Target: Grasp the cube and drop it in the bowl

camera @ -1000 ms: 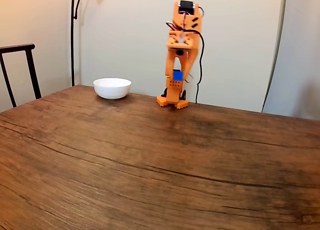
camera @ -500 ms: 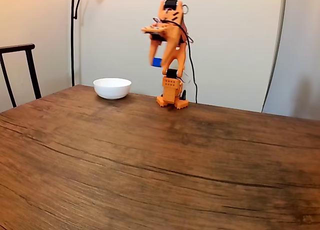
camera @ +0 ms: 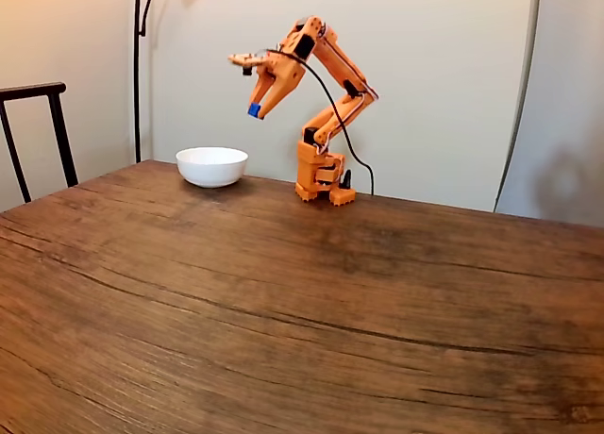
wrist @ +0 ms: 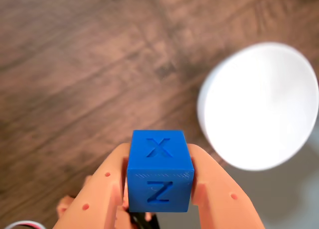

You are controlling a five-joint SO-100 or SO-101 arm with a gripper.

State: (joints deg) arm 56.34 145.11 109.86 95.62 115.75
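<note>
Fixed view: hand (camera: 254,112), clamped on the cube (camera: 254,110), has swung left, nearer above the bowl (camera: 211,166).

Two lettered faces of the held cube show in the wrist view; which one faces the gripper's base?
The Z face of the cube, held in the gripper; the X face sits beyond it, toward the table.

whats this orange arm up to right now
The orange arm's gripper has its jaws shut on a small bright-blue cube marked X and Z, held in the air. A glossy white round bowl sits on the wooden table; in the fixed view the cube is above and just right of it, not yet dropped.
</note>
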